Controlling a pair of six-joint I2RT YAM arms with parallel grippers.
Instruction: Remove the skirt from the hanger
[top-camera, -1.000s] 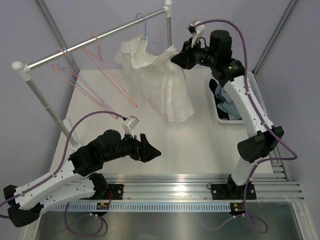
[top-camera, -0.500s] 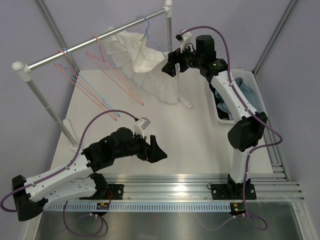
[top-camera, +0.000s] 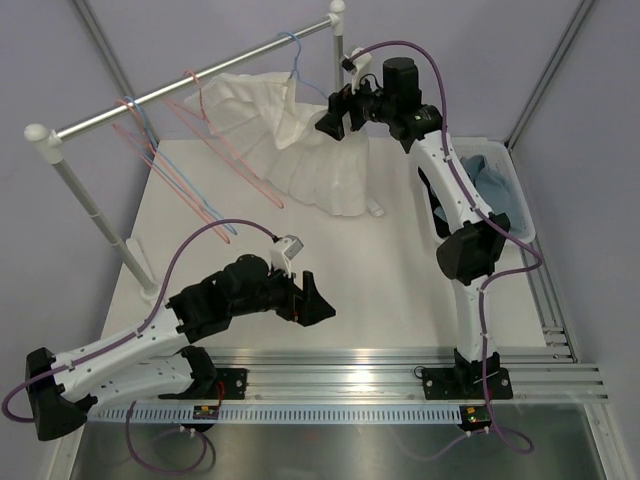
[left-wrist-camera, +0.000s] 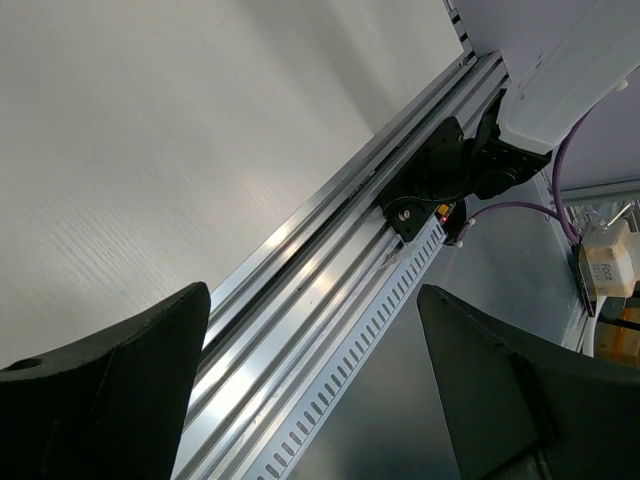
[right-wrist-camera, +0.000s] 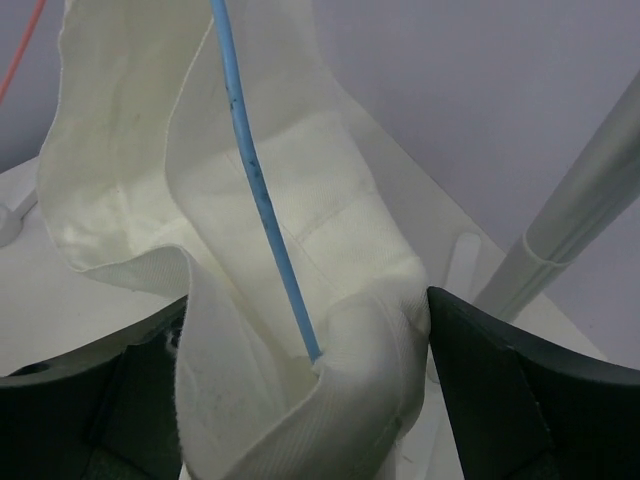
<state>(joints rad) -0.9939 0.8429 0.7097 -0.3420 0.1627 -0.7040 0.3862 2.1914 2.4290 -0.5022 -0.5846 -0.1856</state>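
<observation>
No skirt shows in any view. A pink hanger (top-camera: 250, 177) hangs bare from the rail (top-camera: 150, 95). My right gripper (top-camera: 328, 118) is up by the rail's right end. It stands open, its jaws either side of a fold of the white shirt (right-wrist-camera: 130, 150) and the light-blue hanger wire (right-wrist-camera: 250, 170) that carries it. The shirt (top-camera: 310, 165) drapes down to the table. My left gripper (top-camera: 318, 300) hovers open over the table's near edge. Between its fingers shows only the aluminium rail (left-wrist-camera: 300, 300) at the table's edge.
More pink and light-blue wire hangers (top-camera: 160, 172) hang bare at the rail's left part. The rail's right post (top-camera: 338, 50) stands just beside my right gripper. A white bin (top-camera: 500, 190) with blue fabric sits at the table's right edge, partly behind the right arm.
My right gripper was shut on the white shirt; it has opened and moved left and down. The shirt swung left. The left arm shifted slightly right.
</observation>
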